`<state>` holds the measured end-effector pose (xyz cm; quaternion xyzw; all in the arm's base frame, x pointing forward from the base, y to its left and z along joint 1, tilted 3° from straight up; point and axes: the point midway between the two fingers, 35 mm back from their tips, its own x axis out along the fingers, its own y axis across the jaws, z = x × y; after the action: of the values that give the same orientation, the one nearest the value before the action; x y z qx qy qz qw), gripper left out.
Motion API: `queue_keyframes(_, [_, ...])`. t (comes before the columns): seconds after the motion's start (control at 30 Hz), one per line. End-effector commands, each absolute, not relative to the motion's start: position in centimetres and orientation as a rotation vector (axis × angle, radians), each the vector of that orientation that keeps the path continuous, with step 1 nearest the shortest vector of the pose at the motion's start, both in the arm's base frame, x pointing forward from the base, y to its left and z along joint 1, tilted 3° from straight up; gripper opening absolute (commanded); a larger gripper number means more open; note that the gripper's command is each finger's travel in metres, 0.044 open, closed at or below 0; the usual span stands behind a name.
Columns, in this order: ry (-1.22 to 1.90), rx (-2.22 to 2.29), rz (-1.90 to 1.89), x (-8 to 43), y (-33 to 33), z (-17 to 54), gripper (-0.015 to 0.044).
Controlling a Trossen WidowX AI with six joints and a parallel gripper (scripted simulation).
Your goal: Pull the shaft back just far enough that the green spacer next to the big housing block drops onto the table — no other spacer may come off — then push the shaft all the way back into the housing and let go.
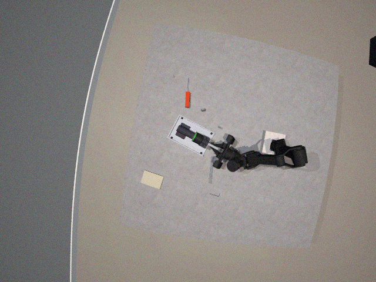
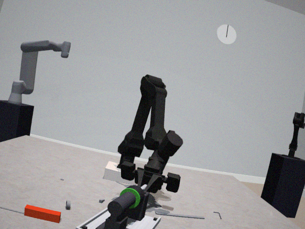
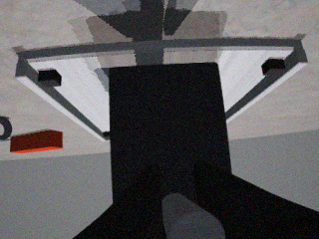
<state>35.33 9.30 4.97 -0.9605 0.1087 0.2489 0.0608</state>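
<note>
The green spacer (image 1: pixel 194 136) (image 2: pixel 138 197) is a bright ring around the assembly, between a long dark cylinder (image 1: pixel 185 131) (image 2: pixel 125 201) and darker round parts beside an upright dark block (image 1: pixel 204 141) (image 2: pixel 139 210) (image 3: pixel 169 110). Whether those dark parts include other spacers, I cannot tell. The pale shaft (image 1: pixel 213 146) (image 2: pixel 144 186) (image 3: pixel 191 219) sticks out of the block's arm side. My gripper (image 1: pixel 210 144) (image 2: pixel 142 188) (image 3: pixel 175 173) is shut on the shaft's outer end, close to the block. How far the shaft reaches inside is hidden.
The assembly stands on a white base plate (image 1: pixel 186 144) (image 2: pixel 148 222) (image 3: pixel 80 90). An orange-handled tool (image 1: pixel 187 99) (image 2: pixel 42 213) (image 3: pixel 37 141), a small grey ring (image 1: pixel 202 110) (image 2: pixel 68 204), a thin grey bar (image 1: pixel 210 174) (image 2: pixel 182 215), a pale yellow pad (image 1: pixel 151 179) and a white block (image 1: pixel 274 134) (image 2: pixel 112 172) lie around it.
</note>
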Motion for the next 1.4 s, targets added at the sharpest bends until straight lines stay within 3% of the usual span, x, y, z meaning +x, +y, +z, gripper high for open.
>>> queue_keyframes(0.0, [0.330,-2.900,0.753,35.21,9.30,4.92,0.0000])
queue_keyframes(1.37, [0.330,-2.900,0.754,34.76,9.42,4.90,0.0000])
